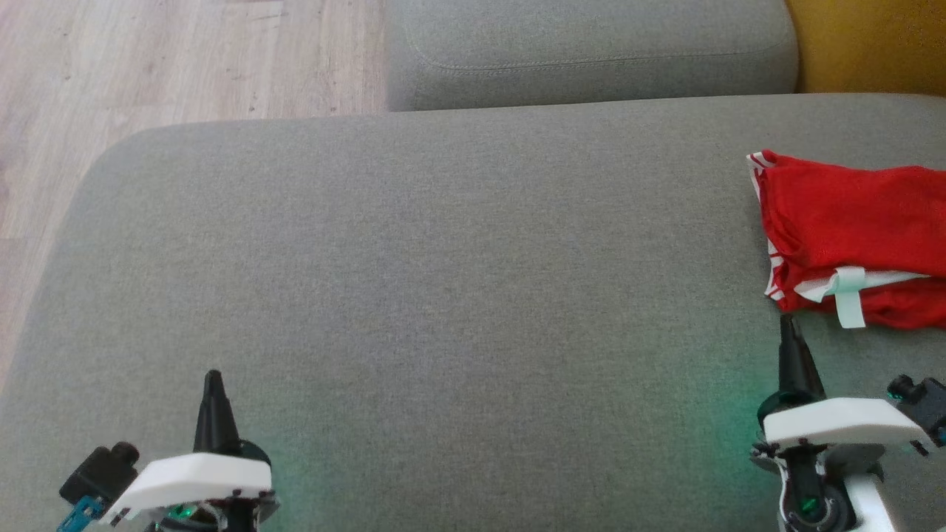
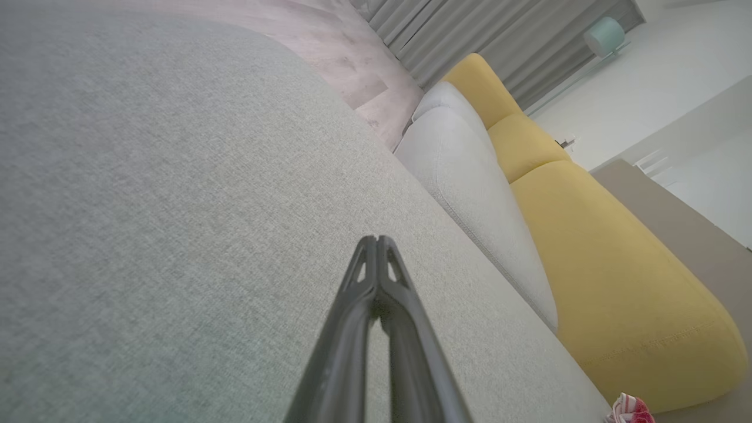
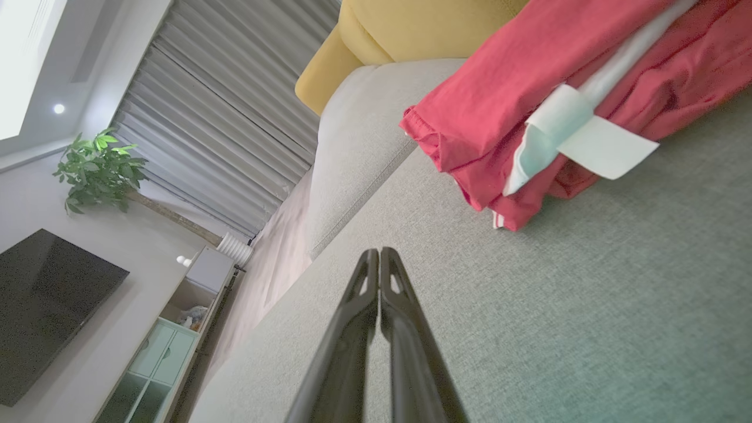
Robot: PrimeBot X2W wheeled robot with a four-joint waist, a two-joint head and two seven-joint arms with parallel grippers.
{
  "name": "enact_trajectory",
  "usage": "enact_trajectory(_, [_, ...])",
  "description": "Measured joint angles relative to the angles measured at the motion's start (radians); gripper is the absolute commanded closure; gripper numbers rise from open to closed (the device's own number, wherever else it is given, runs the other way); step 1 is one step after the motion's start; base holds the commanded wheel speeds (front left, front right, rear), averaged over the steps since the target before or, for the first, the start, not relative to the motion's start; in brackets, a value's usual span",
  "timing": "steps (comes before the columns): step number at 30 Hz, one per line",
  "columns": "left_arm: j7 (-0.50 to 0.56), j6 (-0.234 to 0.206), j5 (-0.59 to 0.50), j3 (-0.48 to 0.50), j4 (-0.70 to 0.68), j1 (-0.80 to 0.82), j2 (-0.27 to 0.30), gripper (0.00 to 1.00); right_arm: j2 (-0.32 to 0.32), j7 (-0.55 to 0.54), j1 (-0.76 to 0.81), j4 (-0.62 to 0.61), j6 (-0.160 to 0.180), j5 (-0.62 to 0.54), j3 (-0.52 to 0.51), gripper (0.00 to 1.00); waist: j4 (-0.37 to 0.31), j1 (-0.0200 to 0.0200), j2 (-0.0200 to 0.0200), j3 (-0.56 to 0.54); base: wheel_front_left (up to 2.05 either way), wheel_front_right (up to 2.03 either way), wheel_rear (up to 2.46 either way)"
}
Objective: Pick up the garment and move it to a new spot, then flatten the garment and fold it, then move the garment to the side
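Note:
The garment (image 1: 850, 229) is red with white trim and a pale ribbon, folded into a compact bundle at the right edge of the grey sofa seat (image 1: 458, 295). In the right wrist view the garment (image 3: 529, 100) lies ahead and to the right of the fingertips, apart from them. A corner of the garment (image 2: 631, 410) peeks in at the bottom right of the left wrist view. My right gripper (image 1: 788, 321) is shut and empty, its tips just short of the bundle's near edge. My left gripper (image 1: 213, 377) is shut and empty, low over the seat at the near left.
A grey back cushion (image 1: 591, 52) lies behind the seat, with a yellow cushion (image 1: 872, 44) at the far right. Wooden floor (image 1: 148, 66) runs along the left beyond the seat's rounded edge. A TV, cabinet and plant (image 3: 100, 170) stand across the room.

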State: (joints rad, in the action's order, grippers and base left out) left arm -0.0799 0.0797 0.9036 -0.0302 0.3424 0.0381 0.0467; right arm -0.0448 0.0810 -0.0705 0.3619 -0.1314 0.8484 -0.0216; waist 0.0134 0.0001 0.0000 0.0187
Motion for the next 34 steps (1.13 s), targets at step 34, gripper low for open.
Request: enact_trajectory(34, [0.1,0.023,0.379,0.062,-0.031,0.006,0.0,1.0,0.0,-0.1,0.0,-0.043,0.0,0.406,-0.058,1.0,-0.007,0.0,0.0,-0.009,0.0,0.0,0.0])
